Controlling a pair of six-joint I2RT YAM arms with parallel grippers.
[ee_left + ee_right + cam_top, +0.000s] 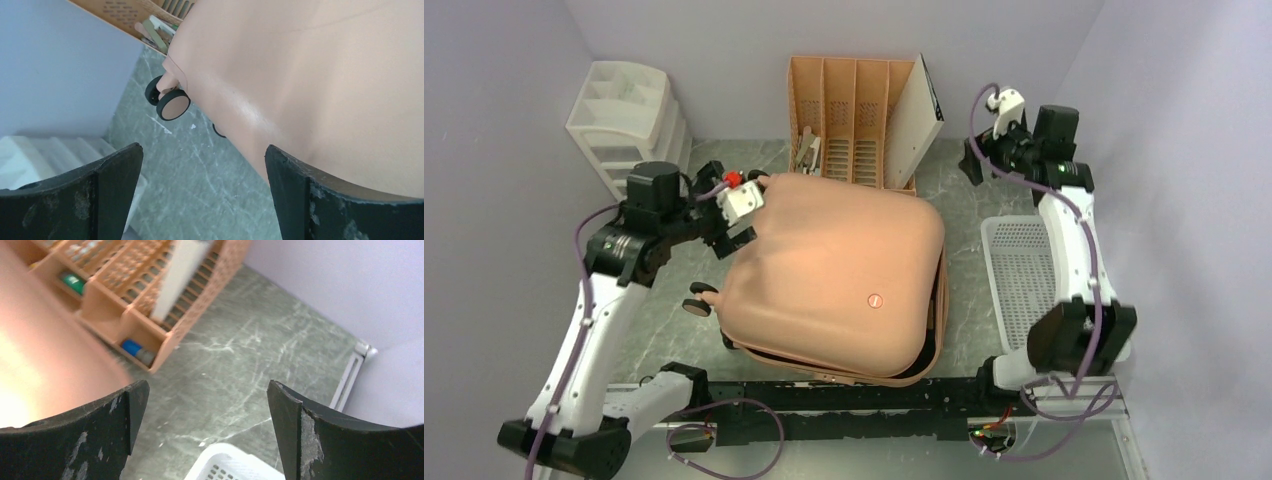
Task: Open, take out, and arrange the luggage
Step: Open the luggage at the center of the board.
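Observation:
The luggage (834, 270), a large salmon-pink hard-shell suitcase, lies flat in the middle of the table with its round logo (876, 300) facing up. A dark gap shows between its two shells along the right and near edges. Black wheels (696, 305) stick out on its left side. My left gripper (734, 232) is open at the suitcase's far left corner. In the left wrist view its fingers (202, 155) straddle bare table beside the shell (310, 75) and a wheel (172, 104). My right gripper (980, 162) hangs open at the far right, holding nothing (207, 390).
An orange-tan slotted file rack (849, 120) with a white board stands behind the suitcase. A white drawer unit (629, 120) is at the back left. A white perforated basket (1014, 280) lies right of the suitcase, under the right arm. Walls close in on three sides.

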